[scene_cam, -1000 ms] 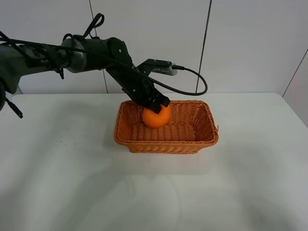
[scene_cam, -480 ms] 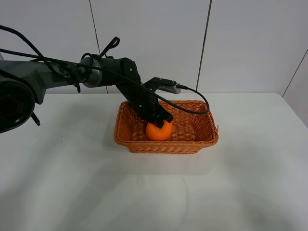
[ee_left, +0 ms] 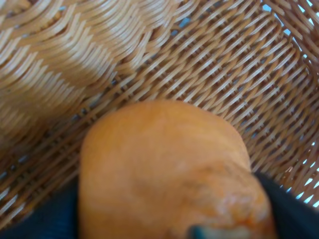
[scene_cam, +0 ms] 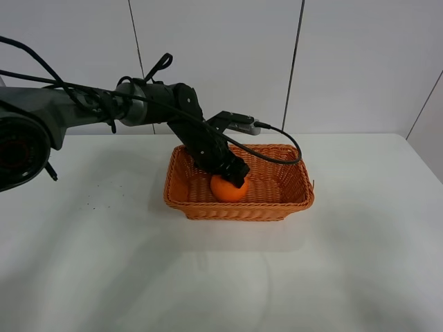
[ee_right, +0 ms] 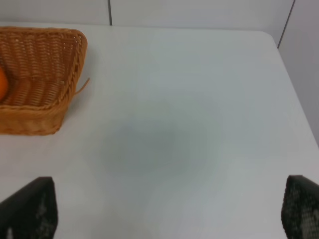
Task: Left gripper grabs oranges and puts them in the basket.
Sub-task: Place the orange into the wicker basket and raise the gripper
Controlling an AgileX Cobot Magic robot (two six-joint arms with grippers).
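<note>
The left end effector (scene_cam: 232, 177) is clamped on the orange (scene_cam: 228, 189): in its wrist view the dark fingers (ee_left: 30, 214) press against both flanks of the fruit, with no gap showing on either side. The orange lies directly under and between the jaws, its raised neck and stem turned back toward the wrist rather than out to the weave (so the coming move looks like a plain opening and a lift straight away from the fruit). It appears to rest on the floor of the wicker basket (scene_cam: 239, 207), nearer the left half and well below the rolled rim. The basket stands on the white desk (scene_cam: 104, 263). The right end effector (ee_right: 164, 214) hangs apart over bare desk beyond the basket's right end, its tips spread wide with nothing between them; the left arm is plainly the nearer one.

A second ago the orange was held about level with the back rim. Half a second ago it was already down inside; since then it has sunk only slightly, and the arm has barely shifted.
</note>
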